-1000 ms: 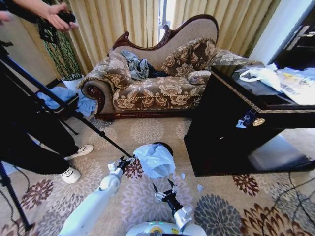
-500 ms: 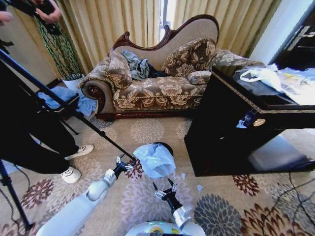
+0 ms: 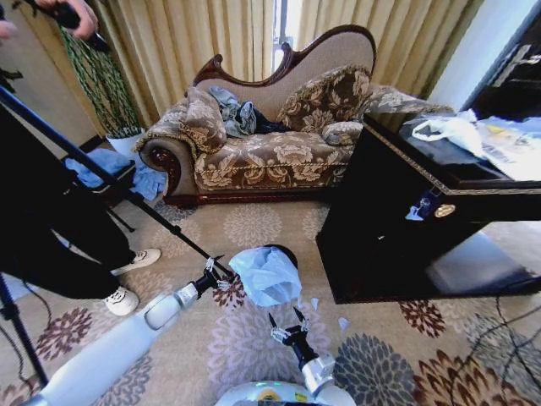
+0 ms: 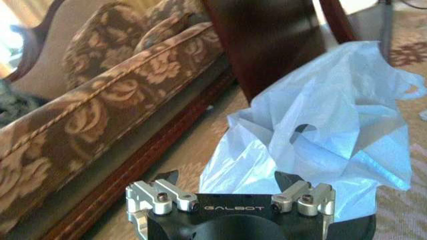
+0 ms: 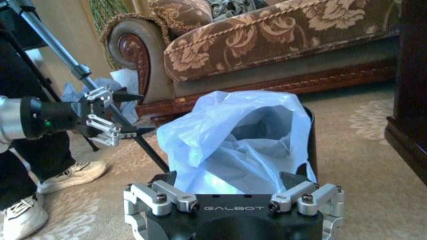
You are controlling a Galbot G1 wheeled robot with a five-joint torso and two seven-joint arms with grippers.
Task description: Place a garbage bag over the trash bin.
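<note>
Your garbage bag (image 3: pixel 267 275) sits bunched over the trash bin (image 3: pixel 286 253). Left gripper (image 3: pixel 217 276) hangs open just left of it; right gripper (image 3: pixel 289 326) hangs open on the near side, both empty.

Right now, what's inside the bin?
The bag sits in the bin, bunched above its rim, which is bare at the far side. The bin's floor and anything under the plastic are covered. Both end effectors, left and right, are open and off it.

Tripod leg (image 3: pixel 144 208) probably beside left-side approach
</note>
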